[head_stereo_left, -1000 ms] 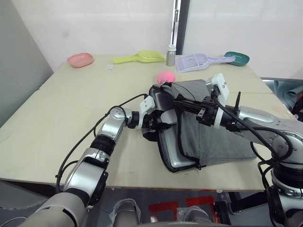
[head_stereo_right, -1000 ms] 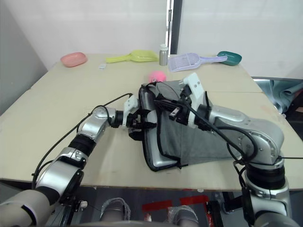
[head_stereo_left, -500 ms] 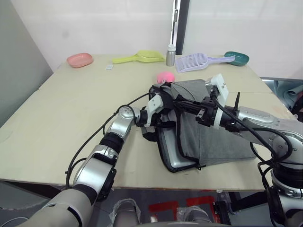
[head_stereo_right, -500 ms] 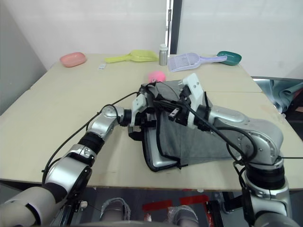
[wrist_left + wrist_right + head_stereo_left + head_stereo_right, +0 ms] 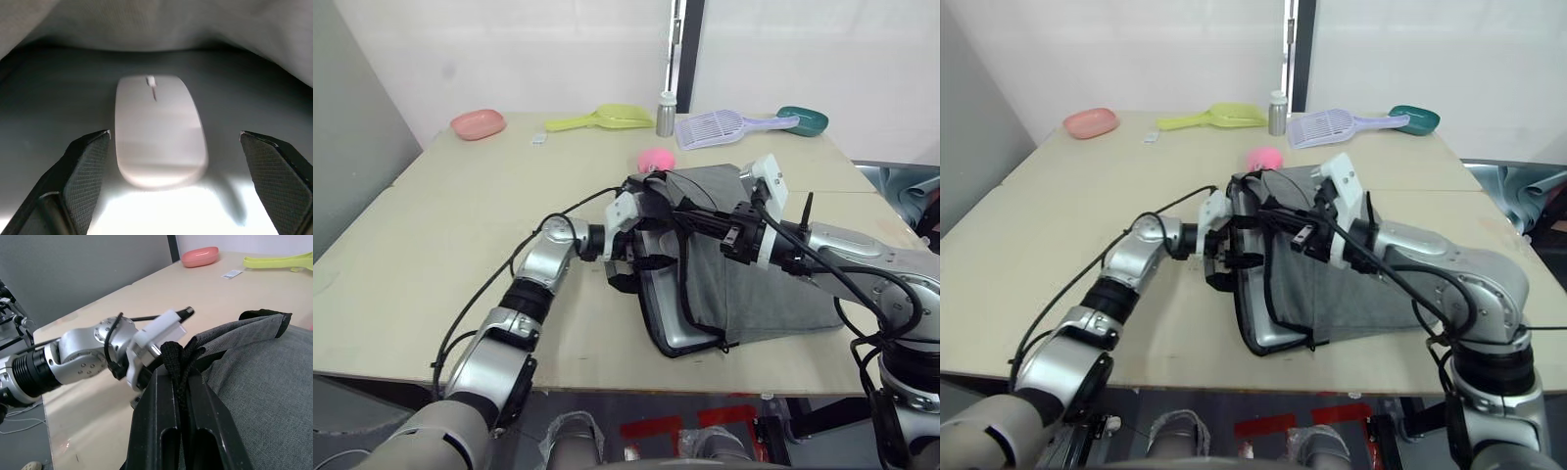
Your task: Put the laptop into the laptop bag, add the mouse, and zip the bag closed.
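Two arms: both work at the mouth of the laptop bag (image 5: 759, 279), the left reaching in, the right holding it up.
Left gripper (image 5: 176, 161): jaws spread wide, empty, with the mouse between and just ahead of them; half a second ago the arm reached deeper over the opening, now it has drawn back a little.
Mouse (image 5: 157, 129): glossy white flat oval, lying free inside the bag, so adding it looks done.
Laptop (image 5: 680, 331): silver rounded corner showing inside the bag's open edge.
Right gripper (image 5: 180, 363): clamped on the woven black edge trim, lifting the grey fabric flap.
Remaining: zipping, by my judgement.
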`<state>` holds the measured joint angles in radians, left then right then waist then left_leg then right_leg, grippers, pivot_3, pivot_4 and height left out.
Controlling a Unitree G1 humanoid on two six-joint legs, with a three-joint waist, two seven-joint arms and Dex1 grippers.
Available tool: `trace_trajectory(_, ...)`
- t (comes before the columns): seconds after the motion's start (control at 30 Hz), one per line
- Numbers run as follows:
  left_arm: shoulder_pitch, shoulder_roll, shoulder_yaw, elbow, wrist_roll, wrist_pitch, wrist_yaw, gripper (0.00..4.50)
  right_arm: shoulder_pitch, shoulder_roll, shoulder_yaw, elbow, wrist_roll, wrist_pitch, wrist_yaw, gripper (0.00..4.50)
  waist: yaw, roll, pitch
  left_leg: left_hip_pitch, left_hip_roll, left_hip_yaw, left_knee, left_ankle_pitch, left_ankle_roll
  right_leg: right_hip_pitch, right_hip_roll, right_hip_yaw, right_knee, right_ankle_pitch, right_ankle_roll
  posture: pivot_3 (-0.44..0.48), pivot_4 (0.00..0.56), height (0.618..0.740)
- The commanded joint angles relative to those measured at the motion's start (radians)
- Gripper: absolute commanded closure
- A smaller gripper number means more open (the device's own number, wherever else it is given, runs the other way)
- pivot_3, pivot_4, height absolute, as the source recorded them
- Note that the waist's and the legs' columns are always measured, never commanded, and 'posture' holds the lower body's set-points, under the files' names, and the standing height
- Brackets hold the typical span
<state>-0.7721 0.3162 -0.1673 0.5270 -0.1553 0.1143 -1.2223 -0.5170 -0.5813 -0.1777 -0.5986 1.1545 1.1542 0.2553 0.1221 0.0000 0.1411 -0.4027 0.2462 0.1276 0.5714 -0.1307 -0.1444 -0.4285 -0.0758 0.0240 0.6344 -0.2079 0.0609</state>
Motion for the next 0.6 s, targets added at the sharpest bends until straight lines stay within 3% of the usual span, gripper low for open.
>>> trace_trajectory(0.03, 0.003, 0.046, 0.031, -0.083, -0.030, 0.025, -0.009, 0.06, 0.002, -0.016, -0.020, -0.037, 0.043, -0.035, 0.014, 4.50, 0.002, 0.000, 0.000, 0.000, 0.000, 0.000, 0.000, 0.000, 0.000, 0.000, 0.000, 0.000, 0.000, 0.000, 0.000, 0.000, 0.150, 0.740)
trace_trajectory(0.17, 0.049, 0.163, 0.066, -0.227, -0.091, 0.121, -0.059, 0.06, 0.023, -0.055, -0.038, -0.033, 0.059, -0.033, 0.030, 4.50, 0.001, 0.000, 0.000, -0.001, 0.000, 0.000, -0.001, 0.000, 0.000, 0.000, 0.000, -0.001, -0.003, 0.000, 0.000, 0.000, 0.150, 0.740)
trace_trajectory(0.33, 0.169, 0.401, 0.158, -0.449, -0.274, 0.367, -0.207, 0.06, 0.083, -0.181, -0.062, -0.020, 0.056, -0.023, 0.126, 4.50, -0.004, 0.000, 0.000, 0.000, 0.000, 0.001, -0.007, 0.000, 0.000, 0.000, 0.000, -0.001, -0.006, 0.000, 0.000, 0.000, 0.150, 0.740)
trace_trajectory(0.6, 0.234, 0.557, 0.262, -0.471, -0.366, 0.470, -0.218, 0.06, 0.114, -0.224, -0.005, 0.005, 0.026, -0.049, 0.200, 4.50, 0.004, 0.000, 0.000, 0.002, 0.000, 0.002, -0.006, 0.000, 0.000, 0.000, 0.000, 0.000, -0.005, 0.000, 0.000, 0.000, 0.150, 0.740)
